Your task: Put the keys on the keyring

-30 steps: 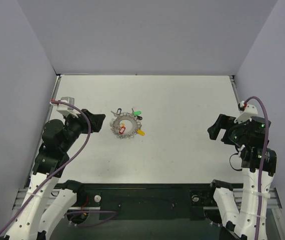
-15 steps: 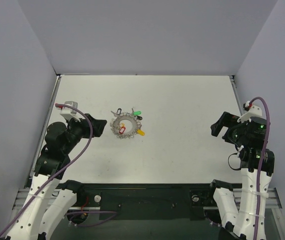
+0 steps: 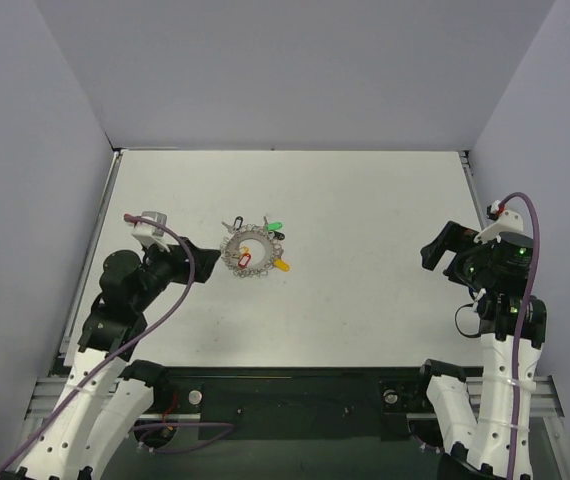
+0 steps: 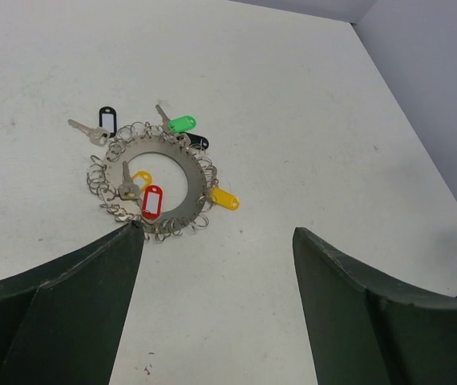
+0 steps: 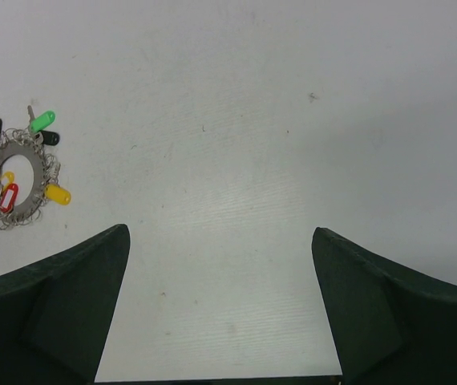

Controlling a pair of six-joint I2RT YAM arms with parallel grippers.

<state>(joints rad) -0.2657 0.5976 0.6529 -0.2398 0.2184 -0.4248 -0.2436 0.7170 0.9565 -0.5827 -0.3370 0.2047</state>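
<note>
My left end effector [image 4: 216, 233] and right end effector [image 5: 220, 230]: both wide open, empty. The left wrist view resolves the colour-tagged keys [image 4: 151, 202] touching the keyring [image 4: 192, 172]; the top view shows them small, but still able to be told apart by colour.

The overhead view looks steeply down from high at the near edge onto the whole tabletop [image 3: 365, 200]. The left wrist view sits low and close, looking out between the left fingers [image 4: 68, 313] at the keyring [image 4: 161, 147] just ahead. The right wrist view looks between the right fingers [image 5: 52, 313] from farther off, with the keyring far ahead to their left. All three views share it.
</note>
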